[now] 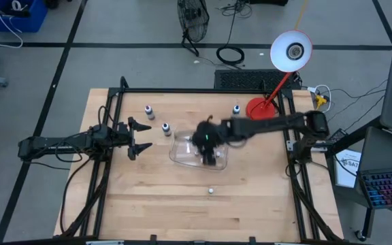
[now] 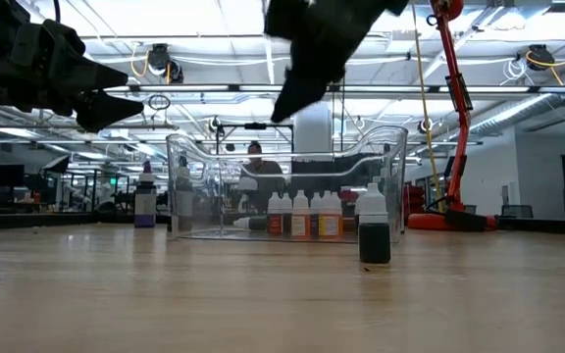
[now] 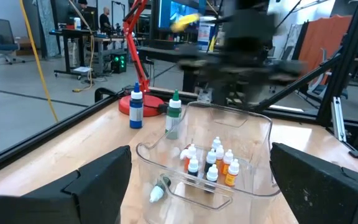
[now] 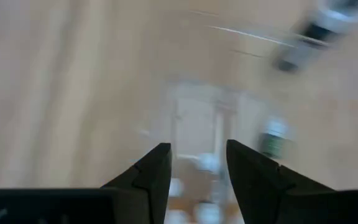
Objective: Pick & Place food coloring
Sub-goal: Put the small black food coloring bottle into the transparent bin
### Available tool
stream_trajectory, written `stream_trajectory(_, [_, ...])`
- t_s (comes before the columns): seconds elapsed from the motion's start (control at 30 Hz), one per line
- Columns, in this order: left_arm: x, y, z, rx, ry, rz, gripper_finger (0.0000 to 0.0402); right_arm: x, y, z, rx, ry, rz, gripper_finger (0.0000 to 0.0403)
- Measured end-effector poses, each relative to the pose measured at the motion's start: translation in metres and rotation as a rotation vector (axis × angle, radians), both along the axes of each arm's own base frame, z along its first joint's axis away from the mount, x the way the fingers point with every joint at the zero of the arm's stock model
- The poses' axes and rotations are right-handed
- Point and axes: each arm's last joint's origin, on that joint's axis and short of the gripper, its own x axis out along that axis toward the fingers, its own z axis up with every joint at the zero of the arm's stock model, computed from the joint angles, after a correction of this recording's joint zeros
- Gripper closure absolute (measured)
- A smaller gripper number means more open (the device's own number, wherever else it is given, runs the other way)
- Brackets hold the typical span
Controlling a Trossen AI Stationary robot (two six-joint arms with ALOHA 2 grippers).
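Pale wooden boards make up the table [image 1: 182,204], framed by black rails, with a red desk lamp [image 1: 278,68] at its far right corner. From above, the right gripper [image 1: 208,153] hangs over a clear plastic tray [image 1: 180,151] near the table's middle, while the left gripper [image 1: 139,138] waits well to the tray's left with its fingers spread apart. Four small dropper bottles stand loose on the wood: two [image 1: 149,110] beyond the left gripper, one [image 1: 166,127] just beside the tray, one [image 1: 237,109] near the lamp base; a tiny pale item [image 1: 211,190] lies nearer the front edge. At table height, the tray [image 2: 381,147] holds a row of white-capped bottles with orange and red bodies [image 2: 302,216], and a dark-bodied bottle [image 2: 374,230] stands in front of it; a purplish bottle [image 2: 145,201] stands off to the side. Across from the left wrist, a blue bottle [image 3: 135,109] and a green bottle [image 3: 174,112] stand behind the tray [image 3: 260,124], the food coloring [image 3: 211,163] clustered inside, one bottle lying on its side [image 3: 159,190]. Past the right wrist, the two dark fingers [image 4: 160,168] stand apart with nothing between them, above the blurred tray [image 4: 197,118].
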Motion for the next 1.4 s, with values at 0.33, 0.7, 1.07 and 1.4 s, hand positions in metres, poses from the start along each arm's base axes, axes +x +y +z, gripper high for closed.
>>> stream_trajectory(0.33, [0.000, 0.000, 0.000, 0.000, 0.000, 0.000, 0.0023, -0.031, 0.149, -0.025, -0.211, 0.124, 0.209, 0.0262])
stream_trajectory(0.7, [0.000, 0.000, 0.000, 0.000, 0.000, 0.000, 0.0023, -0.028, 0.170, -0.062, -0.151, 0.217, 0.138, 0.0261])
stream_trajectory(1.07, [0.000, 0.000, 0.000, 0.000, 0.000, 0.000, 0.0023, -0.023, 0.169, -0.077, -0.120, 0.266, 0.150, 0.0261])
stream_trajectory(1.4, [0.000, 0.000, 0.000, 0.000, 0.000, 0.000, 0.0023, -0.026, 0.166, -0.089, -0.107, 0.260, 0.137, 0.0261])
